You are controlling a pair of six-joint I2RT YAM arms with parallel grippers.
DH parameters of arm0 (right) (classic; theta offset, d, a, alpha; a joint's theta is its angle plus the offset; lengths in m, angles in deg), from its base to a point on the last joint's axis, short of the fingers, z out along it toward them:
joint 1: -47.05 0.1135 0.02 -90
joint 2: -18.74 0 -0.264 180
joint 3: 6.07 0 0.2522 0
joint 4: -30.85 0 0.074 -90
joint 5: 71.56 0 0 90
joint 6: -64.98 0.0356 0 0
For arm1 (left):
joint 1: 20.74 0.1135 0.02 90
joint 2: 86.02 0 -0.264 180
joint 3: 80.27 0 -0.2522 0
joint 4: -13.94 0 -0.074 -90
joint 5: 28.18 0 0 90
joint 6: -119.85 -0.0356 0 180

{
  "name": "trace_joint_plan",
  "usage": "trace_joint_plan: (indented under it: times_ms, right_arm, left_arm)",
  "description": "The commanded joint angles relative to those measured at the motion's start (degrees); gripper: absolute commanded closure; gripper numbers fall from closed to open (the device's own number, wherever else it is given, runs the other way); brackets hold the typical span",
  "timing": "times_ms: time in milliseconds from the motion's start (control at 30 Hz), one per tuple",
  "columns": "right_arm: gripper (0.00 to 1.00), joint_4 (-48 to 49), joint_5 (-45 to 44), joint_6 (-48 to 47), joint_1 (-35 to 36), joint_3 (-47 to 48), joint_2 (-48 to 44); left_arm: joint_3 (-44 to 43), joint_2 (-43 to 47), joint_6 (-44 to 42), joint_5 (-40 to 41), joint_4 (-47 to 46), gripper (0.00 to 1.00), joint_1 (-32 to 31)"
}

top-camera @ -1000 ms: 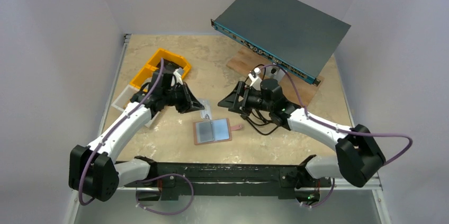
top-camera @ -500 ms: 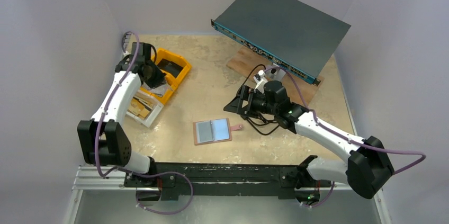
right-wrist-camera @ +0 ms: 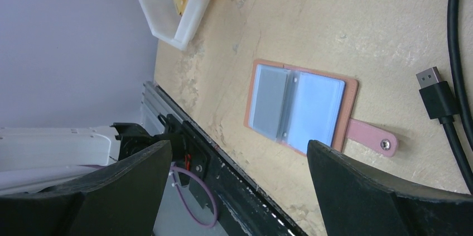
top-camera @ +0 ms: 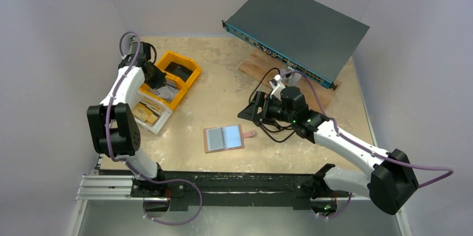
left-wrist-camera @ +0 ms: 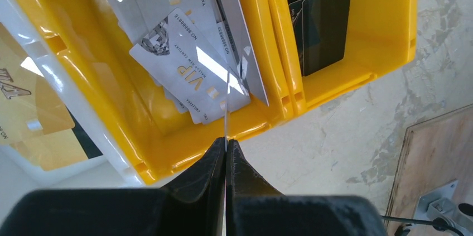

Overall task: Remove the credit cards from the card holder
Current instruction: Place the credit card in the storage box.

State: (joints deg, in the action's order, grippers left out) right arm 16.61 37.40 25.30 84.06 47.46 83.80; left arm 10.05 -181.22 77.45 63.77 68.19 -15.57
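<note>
Top external view: the card holder [top-camera: 223,138] lies opened flat on the table [top-camera: 223,68], just toward 6 o'clock from its centre, pale blue-grey inside facing up and its strap pointing to 3 o'clock. The left arm reaches to 10 o'clock, placing the left gripper [top-camera: 153,75] over the yellow bin [top-camera: 179,101]. The right gripper [top-camera: 252,110] hovers at about 2 o'clock from the holder, near it but apart. A grey rack unit [top-camera: 295,24] sits at 1 o'clock, propped over a wooden board [top-camera: 254,66]. Left wrist view: the left gripper [left-wrist-camera: 226,148] is clenched, its fingertips pinching a thin card [left-wrist-camera: 226,113] seen edge-on above the yellow bin [left-wrist-camera: 111,96], where a loose stack of pale cards [left-wrist-camera: 184,63] lies. The neighbouring yellow bin [left-wrist-camera: 385,29], at 2 o'clock, contains dark cards [left-wrist-camera: 326,24]; a white bin [left-wrist-camera: 53,66] at 9 o'clock holds gold cards [left-wrist-camera: 33,119]. Right wrist view: the right gripper [right-wrist-camera: 239,145] is released, fingers spread wide and grasping nothing, with the card holder [right-wrist-camera: 301,110] lying below it. The snap stud [right-wrist-camera: 384,145] shows on the strap, and a black cable plug [right-wrist-camera: 438,99] rests at 3 o'clock, just beside the holder. Whether cards remain in the sleeves cannot be told.
</note>
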Motion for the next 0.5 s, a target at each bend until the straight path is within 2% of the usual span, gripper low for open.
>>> trace_joint_plan:
  times_ms: [0, 467]
  right_arm:
    - [0.07, 0.6, -2.5, -1.0, -0.1, -0.6, -2.1]
    - [0.08, -0.5, -3.2, -0.2, -0.2, -1.4, -2.6]
  left_arm:
    - [-3.2, -0.8, 1.4, -0.6, -3.5, 1.00, 1.2]
    - [-3.6, -2.0, 3.1, -3.4, -7.1, 1.00, 2.0]
